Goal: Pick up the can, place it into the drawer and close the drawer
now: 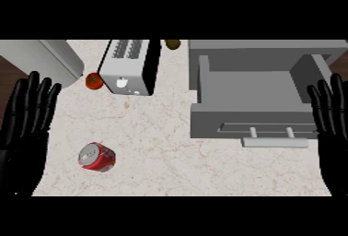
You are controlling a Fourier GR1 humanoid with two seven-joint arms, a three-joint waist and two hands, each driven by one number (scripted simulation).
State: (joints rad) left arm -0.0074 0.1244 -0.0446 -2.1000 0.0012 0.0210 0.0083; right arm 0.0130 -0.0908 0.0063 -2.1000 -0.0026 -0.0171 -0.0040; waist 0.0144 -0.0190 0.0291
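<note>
Left hand point(27, 124) and right hand point(331, 117) at side edges, fingers straight, released, partly cut off. Red can point(97, 157) on counter point(170, 156), upright, lid facing up, far from open drawer point(252, 103).

A pale marbled bench point(170, 156) is observed, on which a red can point(97, 157) stands upright, a toaster point(128, 67) stands, a tomato point(94, 81) rests beside it, and a grey open drawer point(253, 99) is set.
</note>
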